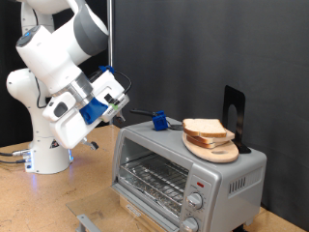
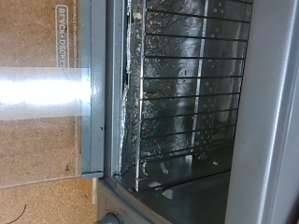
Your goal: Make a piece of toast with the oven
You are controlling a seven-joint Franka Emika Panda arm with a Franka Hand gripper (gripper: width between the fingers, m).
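Observation:
The silver oven (image 1: 237, 172) stands at the exterior view's right. Its glass door (image 2: 47, 93) is folded down and the wire rack (image 2: 187, 84) inside is bare. On the oven's top, the piece of toast (image 1: 205, 127) lies on a round wooden board (image 1: 220, 152) with a second slice stacked against it. My gripper (image 1: 120, 106) hangs in the air just off the oven's upper left corner, apart from the bread. The wrist view does not show its fingers, and nothing shows between them in the exterior view.
A small blue object (image 1: 157, 121) sits at the left end of the oven's top, near the gripper. A black upright panel (image 1: 235, 106) stands behind the board. Two knobs (image 1: 193, 201) are on the oven's front right. The robot's base (image 1: 43, 155) is at the left on the wooden table (image 1: 39, 203).

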